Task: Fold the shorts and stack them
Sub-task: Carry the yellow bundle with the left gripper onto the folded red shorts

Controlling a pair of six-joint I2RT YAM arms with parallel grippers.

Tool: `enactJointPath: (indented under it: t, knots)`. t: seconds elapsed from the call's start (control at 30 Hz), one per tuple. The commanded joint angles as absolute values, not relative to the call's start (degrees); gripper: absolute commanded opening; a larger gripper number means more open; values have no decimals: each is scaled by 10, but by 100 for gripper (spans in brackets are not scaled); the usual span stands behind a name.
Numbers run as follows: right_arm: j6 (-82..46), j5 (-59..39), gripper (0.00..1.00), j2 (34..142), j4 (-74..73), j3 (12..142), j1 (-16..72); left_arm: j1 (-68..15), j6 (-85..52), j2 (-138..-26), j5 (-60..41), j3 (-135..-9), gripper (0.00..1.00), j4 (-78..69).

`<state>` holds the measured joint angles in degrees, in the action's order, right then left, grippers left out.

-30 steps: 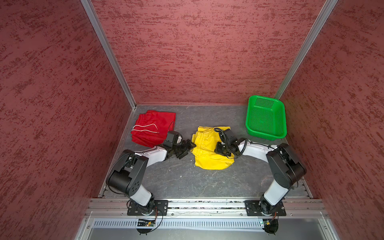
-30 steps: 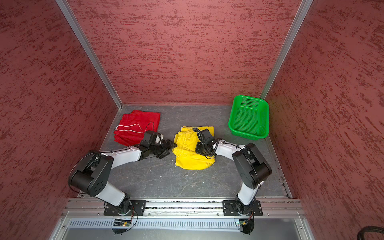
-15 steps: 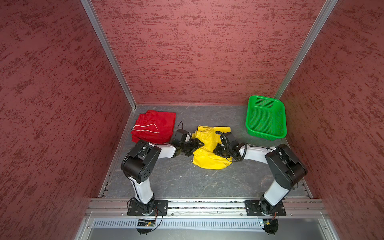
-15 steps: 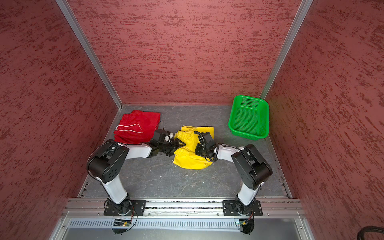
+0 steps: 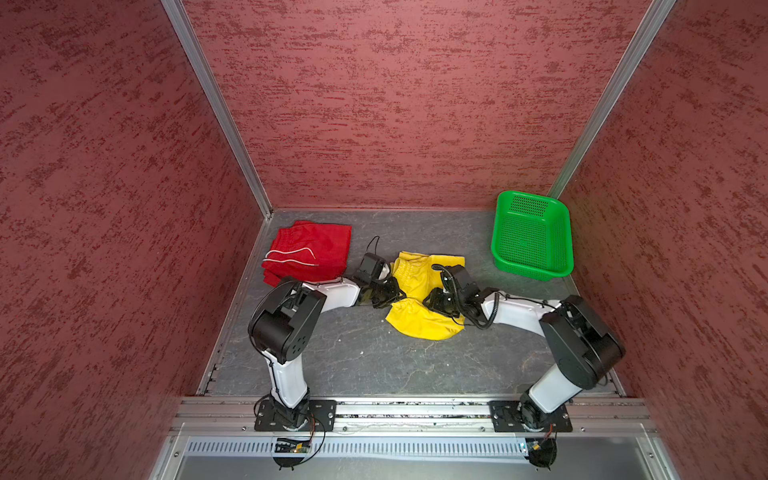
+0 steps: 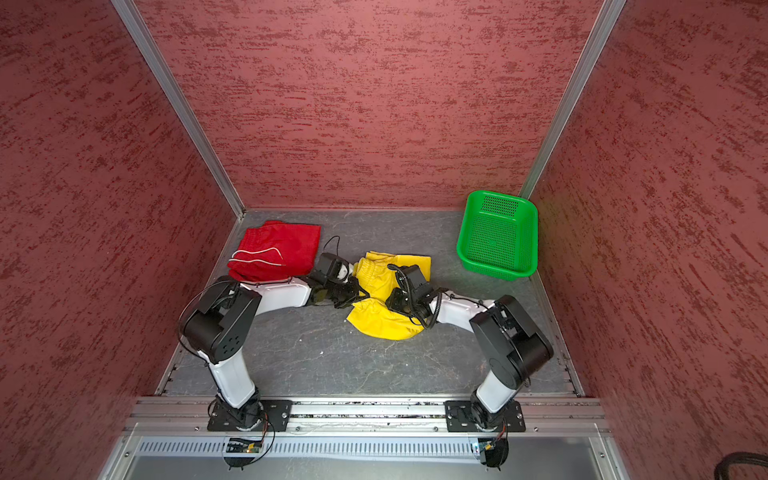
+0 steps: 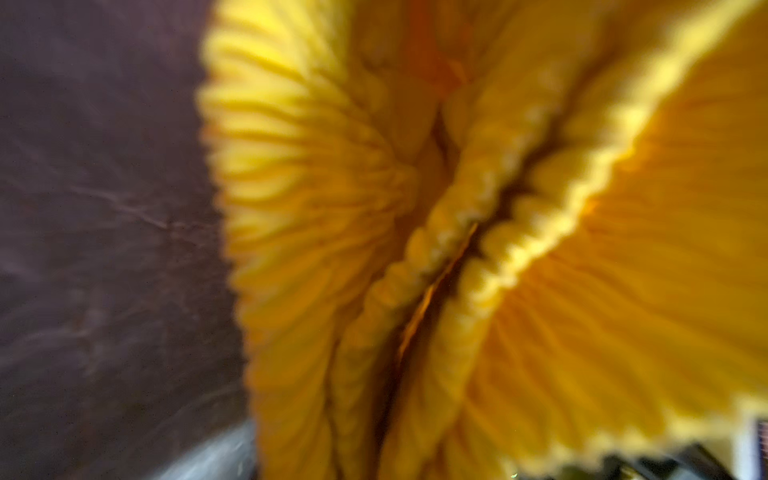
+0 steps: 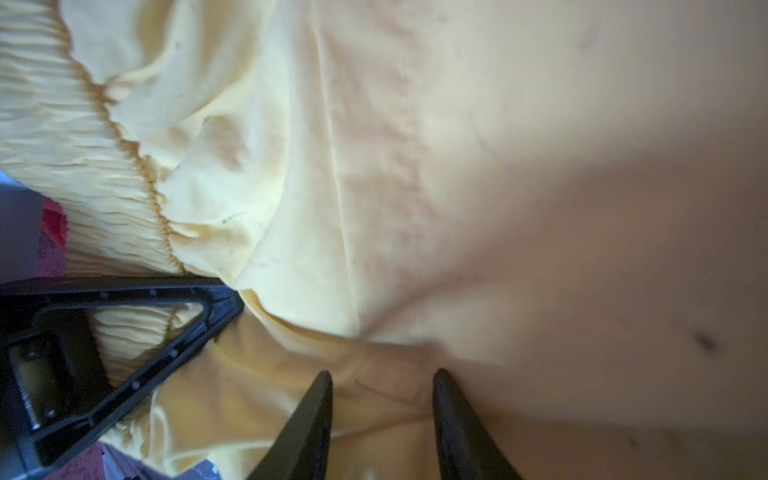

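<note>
Two changes: left gripper (image 5: 392, 293) now sits at the waistband of the yellow shorts (image 5: 415, 324), clench unconfirmable; right gripper (image 8: 382, 382) now stands released, cloth just beneath. Re-grasp for folding seems underway.

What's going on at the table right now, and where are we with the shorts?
Both arms are working the yellow shorts mid-table. The left gripper is at their left edge; its wrist view is filled with blurred yellow elastic, so I can't tell whether it grips. The right gripper is over the cloth with jaws apart. The red shorts lie folded at the back left; nothing is stacked yet. The green basket stands at the back right.
</note>
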<state>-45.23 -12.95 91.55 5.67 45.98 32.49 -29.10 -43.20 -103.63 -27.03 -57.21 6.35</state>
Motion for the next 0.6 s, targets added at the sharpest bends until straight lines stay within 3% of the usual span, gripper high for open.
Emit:
enactJointPath:
  t: [0.0, 0.27, 0.57]
  knots:
    - [-449, -97, 47, 855, 104, 469, 322, -269, -313, -1000, -243, -634, 0, 202]
    - [-439, -99, 49, 794, 123, 453, 306, -212, -105, -1007, -189, -781, 0, 413]
    - [-450, -112, 49, 788, 95, 417, 306, -165, 97, -1072, -129, -940, 0, 554]
